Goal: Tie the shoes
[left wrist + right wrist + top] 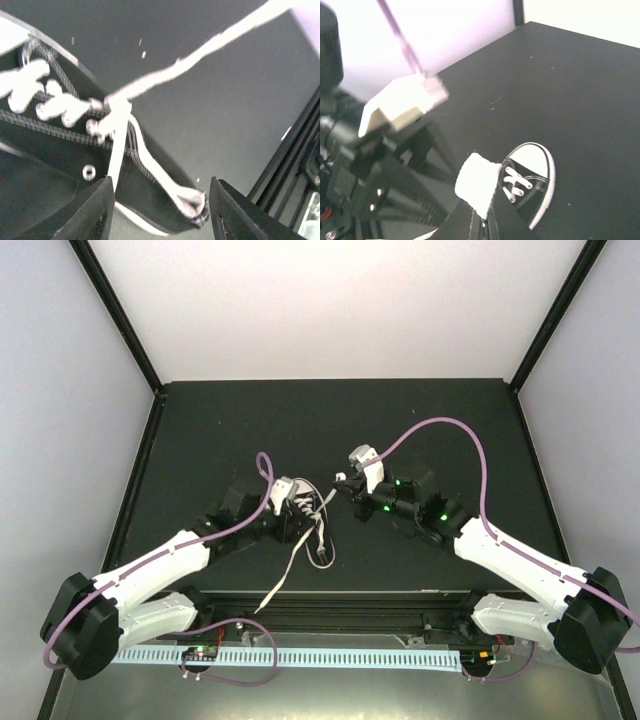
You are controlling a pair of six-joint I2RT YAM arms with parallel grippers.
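Observation:
The small black sneaker (312,532) with a white toe cap (534,159) lies in the middle of the black table. My left gripper (290,512) is open over it. In the left wrist view its fingers (95,212) straddle the shoe's black canvas (60,165) near the heel, gripper midpoint (160,212). One white lace (200,52) runs taut up to the right from the knot area. My right gripper (340,490) is shut on that white lace end (477,182), just right of the shoe, its midpoint (486,215). The other lace (285,575) trails loose toward the near edge.
The black table (430,430) is framed by black posts and white walls. A black rail (350,600) runs along the near edge, also in the left wrist view (295,165). The left arm's wrist with its white camera block (400,105) is close beside my right gripper.

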